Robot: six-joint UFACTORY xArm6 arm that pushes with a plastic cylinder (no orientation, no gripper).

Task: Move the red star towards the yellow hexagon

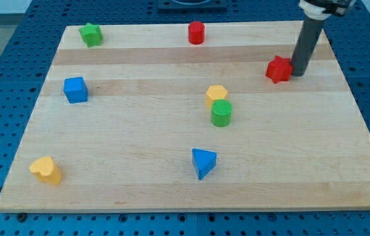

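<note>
Pale wooden counter (172,190) sitting on a blue pegboard base, blocks scattered all over it. There's no claw on this rig at all, so nothing to call wide or narrow, just a dark rod coming down from the far right corner.

My tip (300,73) is on the right side of the red star (279,69), touching it or as good as. The star sits at the far right of the counter. The yellow hexagon (216,95) is nearer and to the left of it, around the middle, with a green cylinder (222,113) pressed up against its near side.

So I'd say the push is at its very start: contact is made on the correct side, but the star is well apart from the hexagon. Next move probably needs a shove left and a bit toward the near edge. The tip sits more or less due right of the star, so a straight push might send it past the hexagon on the far side; nudging round to the star's far-right corner first seems smart.

The rod stands pretty much upright, leaning just slightly.

Other stuff: red cylinder (196,33), green star (91,35), blue cube (75,90), yellow heart (46,170), blue triangle (203,162). None look in the way.
</note>
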